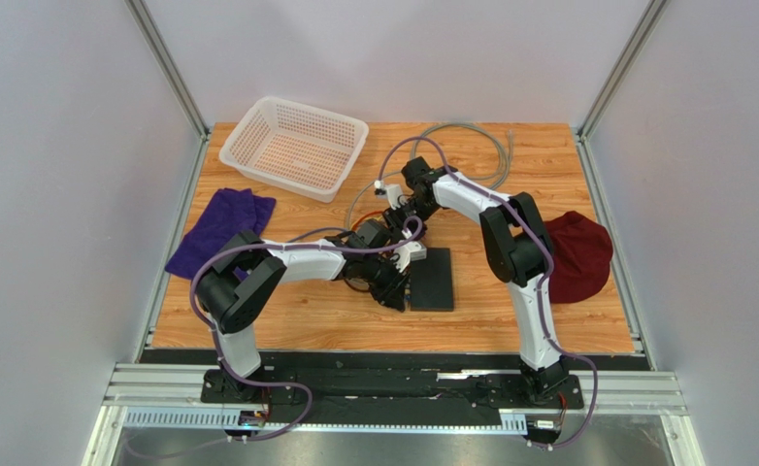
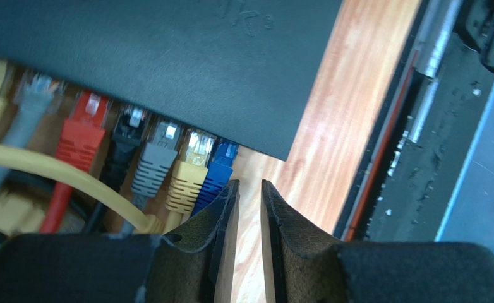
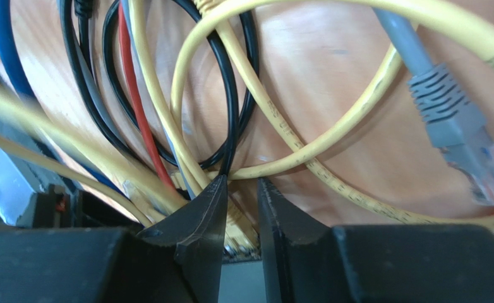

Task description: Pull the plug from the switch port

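A purple cloth [image 1: 220, 231] lies at the desk's [image 1: 286, 325] left edge, with a white mesh basket [image 1: 296, 146] behind it toward the far side. Near the middle, the left pincer [image 2: 249, 208] sits low at the left edge of the switch [image 1: 432, 279], a flat black box lying on the wood. In the left wrist view a row of plugs sits in its sockets: yellow, grey, red, black, grey, yellow, and a blue plug [image 2: 221, 167] at the end. The left pincer's fingers are narrowly spread with only bare wood between them, its left fingertip just beside the blue plug. Further back, the right pincer [image 3: 240, 208] hangs over a tangle of cables [image 3: 167, 101]. Its fingers are slightly parted, and a yellow cable [image 3: 238, 228] seems to run through the gap; whether it is pinched I cannot tell. A loose grey plug [image 3: 464, 136] lies behind it. A dark red cloth [image 1: 577, 254] rests at the right edge.
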Motion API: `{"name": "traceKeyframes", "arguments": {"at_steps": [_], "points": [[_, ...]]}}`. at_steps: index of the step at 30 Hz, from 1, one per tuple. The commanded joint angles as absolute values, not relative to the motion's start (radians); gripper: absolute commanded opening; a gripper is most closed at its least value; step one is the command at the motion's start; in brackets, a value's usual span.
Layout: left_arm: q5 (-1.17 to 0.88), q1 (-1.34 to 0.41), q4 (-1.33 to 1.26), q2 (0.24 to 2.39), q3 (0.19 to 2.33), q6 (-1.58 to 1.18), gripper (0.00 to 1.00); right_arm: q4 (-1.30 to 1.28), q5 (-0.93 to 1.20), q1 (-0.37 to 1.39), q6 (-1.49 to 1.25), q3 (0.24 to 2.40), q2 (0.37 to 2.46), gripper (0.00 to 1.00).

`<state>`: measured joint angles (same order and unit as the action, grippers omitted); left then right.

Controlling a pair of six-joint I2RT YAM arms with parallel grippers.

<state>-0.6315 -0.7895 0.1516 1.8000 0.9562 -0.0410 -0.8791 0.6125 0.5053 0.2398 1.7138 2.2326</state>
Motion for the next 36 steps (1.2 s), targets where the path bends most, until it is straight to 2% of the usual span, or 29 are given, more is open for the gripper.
{"name": "traceKeyframes", "arguments": {"at_steps": [1, 6, 11, 15, 19, 24, 27, 30, 32, 36], "points": [[-0.655, -0.787, 0.101, 1.786, 1.02, -0.002, 0.29, -0.953, 0.693, 0.54, 0.287, 1.654, 2.186, 0.3], [-0.761, -0.755, 0.332, 1.724, 1.138, 0.194, 0.36, -0.954, 0.635, 0.514, 0.269, 1.71, 2.16, 0.37], [-0.811, -0.64, 0.544, 1.586, 1.212, 0.351, 0.42, -0.982, 0.554, 0.473, 0.241, 1.827, 2.111, 0.52], [-0.822, -0.525, 0.511, 1.526, 1.27, 0.283, 0.43, -1.034, 0.422, 0.468, 0.203, 1.823, 2.05, 0.58], [-0.752, -0.492, 0.324, 1.534, 1.293, 0.132, 0.44, -0.983, 0.307, 0.465, 0.143, 1.7, 1.884, 0.61], [-0.678, -0.486, 0.218, 1.685, 1.414, -0.041, 0.44, -0.969, 0.285, 0.428, 0.118, 1.573, 1.703, 0.58], [-0.747, -0.486, 0.245, 1.91, 1.57, -0.107, 0.41, -0.931, 0.389, 0.35, 0.071, 1.49, 1.521, 0.54], [-0.823, -0.488, 0.311, 2.064, 1.7, -0.149, 0.39, -0.77, 0.451, 0.322, 0.051, 1.355, 1.404, 0.53], [-0.831, -0.498, 0.276, 2.091, 1.689, -0.141, 0.38, -0.651, 0.52, 0.325, 0.043, 1.257, 1.387, 0.52], [-0.834, -0.509, 0.301, 2.102, 1.651, -0.1, 0.38, -0.64, 0.564, 0.348, 0.006, 1.233, 1.468, 0.43]]}}
